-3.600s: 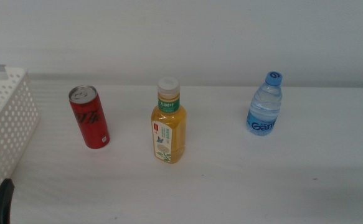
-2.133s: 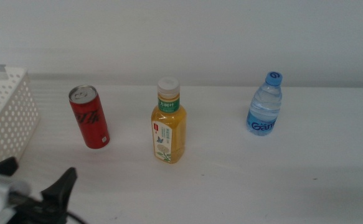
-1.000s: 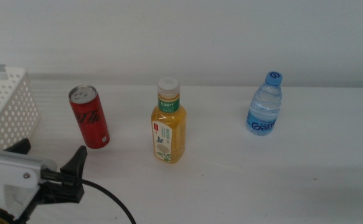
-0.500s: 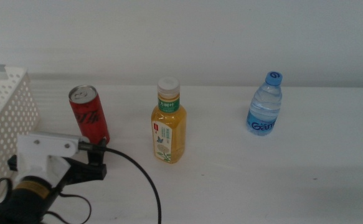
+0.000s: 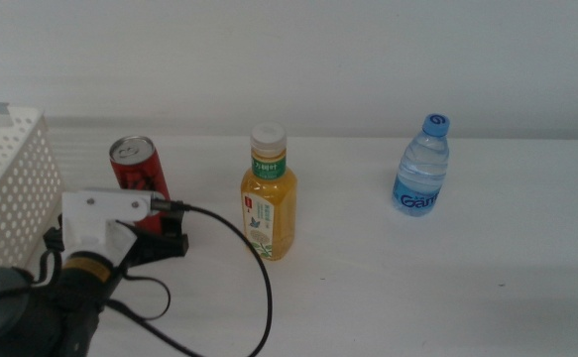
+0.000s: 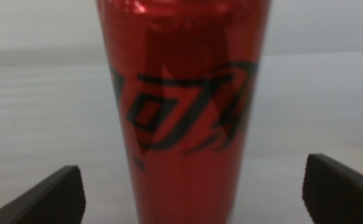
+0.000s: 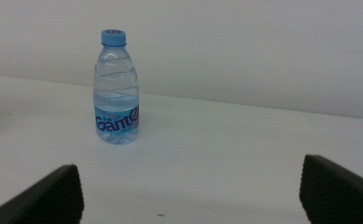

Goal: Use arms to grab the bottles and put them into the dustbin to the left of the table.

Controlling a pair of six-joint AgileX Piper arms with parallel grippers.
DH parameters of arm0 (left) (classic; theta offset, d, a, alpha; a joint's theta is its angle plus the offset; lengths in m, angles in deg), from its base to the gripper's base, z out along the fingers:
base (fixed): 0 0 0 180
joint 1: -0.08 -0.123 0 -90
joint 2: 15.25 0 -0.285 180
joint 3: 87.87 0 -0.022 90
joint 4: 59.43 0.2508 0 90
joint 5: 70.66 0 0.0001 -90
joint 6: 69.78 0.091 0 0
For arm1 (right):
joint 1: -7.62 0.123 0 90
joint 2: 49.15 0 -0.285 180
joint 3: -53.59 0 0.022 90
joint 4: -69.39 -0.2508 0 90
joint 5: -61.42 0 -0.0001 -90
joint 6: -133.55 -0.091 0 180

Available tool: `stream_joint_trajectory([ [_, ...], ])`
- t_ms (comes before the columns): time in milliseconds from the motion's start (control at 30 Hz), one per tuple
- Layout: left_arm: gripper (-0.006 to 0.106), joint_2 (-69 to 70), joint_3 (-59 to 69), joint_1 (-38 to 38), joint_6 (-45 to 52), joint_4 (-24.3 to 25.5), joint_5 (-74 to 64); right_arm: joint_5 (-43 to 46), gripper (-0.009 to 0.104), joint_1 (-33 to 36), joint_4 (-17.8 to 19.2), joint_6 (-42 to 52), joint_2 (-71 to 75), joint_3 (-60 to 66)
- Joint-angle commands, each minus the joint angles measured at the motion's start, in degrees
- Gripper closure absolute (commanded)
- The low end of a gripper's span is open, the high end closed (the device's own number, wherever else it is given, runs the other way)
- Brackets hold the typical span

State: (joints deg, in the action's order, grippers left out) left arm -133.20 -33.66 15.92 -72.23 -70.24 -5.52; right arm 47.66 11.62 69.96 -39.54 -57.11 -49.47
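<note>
Can (image 6: 184, 112) stands between left hand's (image 6: 190, 193) spread jaws.

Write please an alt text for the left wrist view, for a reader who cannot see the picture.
A red soda can with black lettering stands upright and fills the middle of the picture, centred in the gap of the open left claw. Its two dark jaws show only as tips in the lower corners, clear of the can. Behind lies the white table.

Blue-capped water bottle (image 7: 116, 88) upright on white table (image 7: 231, 162), right claw (image 7: 190, 190) spread wide
</note>
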Motion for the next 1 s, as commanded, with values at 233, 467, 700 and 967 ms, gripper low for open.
stream_joint_trajectory([
  [233, 0.007, -4.02, -6.21, 0.13, -0.45, -1.49, -0.88, 0.19, 0.003, -0.41, 0.12, 0.49, 2.19, 2.45],
  [467, 0.007, -6.88, -8.93, 0.13, -0.45, -2.18, -1.0, 0.19, 0.003, -0.41, 0.12, 0.49, 2.19, 2.45],
  [700, 0.007, -8.73, -10.75, 0.13, -0.41, -3.32, -0.81, 0.19, 0.003, -0.41, 0.12, 0.49, 2.19, 2.45],
  [967, 0.024, -9.26, -10.84, -0.7, 0.96, -4.04, 1.02, 0.19, 0.003, -0.41, 0.12, 0.49, 2.19, 2.45],
])
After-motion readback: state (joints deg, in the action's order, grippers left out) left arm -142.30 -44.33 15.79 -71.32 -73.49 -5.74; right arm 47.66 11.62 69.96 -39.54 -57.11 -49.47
